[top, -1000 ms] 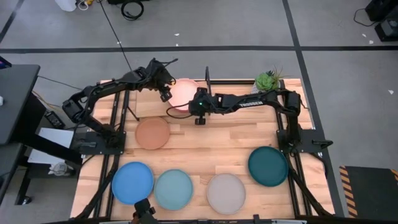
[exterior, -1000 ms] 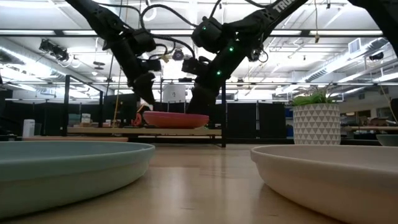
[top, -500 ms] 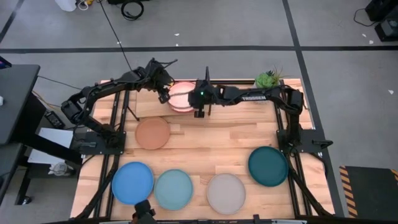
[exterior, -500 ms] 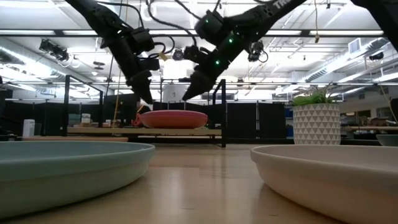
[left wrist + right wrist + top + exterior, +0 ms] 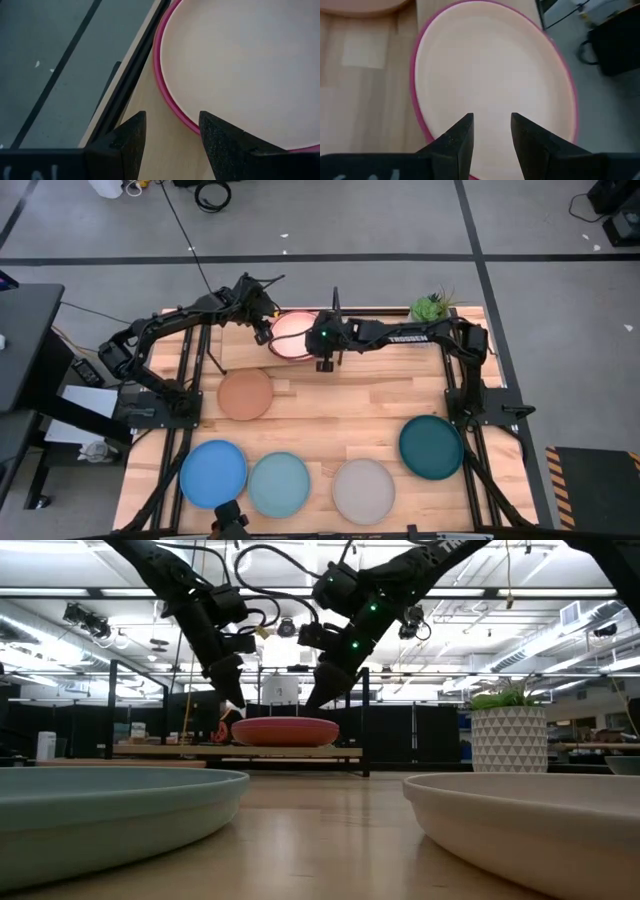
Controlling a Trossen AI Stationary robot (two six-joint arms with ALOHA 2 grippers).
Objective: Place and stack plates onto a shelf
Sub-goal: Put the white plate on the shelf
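Stacked plates (image 5: 293,335) now set on shelf (image 5: 235,751), both jaws parted, empty, flanking them

Plates and shelf

A cream plate (image 5: 293,332) sits nested on a magenta plate (image 5: 285,731), stacked flat on the shelf (image 5: 235,752) at the table's far edge. On the tabletop lie a tan plate (image 5: 245,394) nearer the shelf and, in a near row, blue (image 5: 213,473), pale blue (image 5: 279,484), grey (image 5: 363,490) and dark teal (image 5: 431,447) plates.
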